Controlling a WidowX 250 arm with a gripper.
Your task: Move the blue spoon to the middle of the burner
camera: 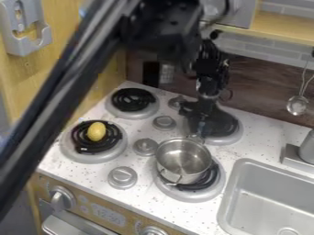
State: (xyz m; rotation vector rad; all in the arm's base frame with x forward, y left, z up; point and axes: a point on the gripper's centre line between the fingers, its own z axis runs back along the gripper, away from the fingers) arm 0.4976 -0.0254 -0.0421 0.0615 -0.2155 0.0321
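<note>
Camera view: the upper left is crossed by the black arm, by which parts of the wooden panel and desk are hidden. Much of the rear right burner is covered by the end effector, dark on dark, so outlines are hard to separate. Whether it is spread, narrowed or holding something cannot be told. The front right burner is partly hidden by the metal pot. The sink is cut off by the right and bottom edges, the faucet by the right edge.

A small bluish patch is seen at the low end of the end effector, near the pot's rear rim. It may be part of the blue spoon, but neither the spoon's full shape nor its exact place, in the grip or just below it, can be made out.
</note>
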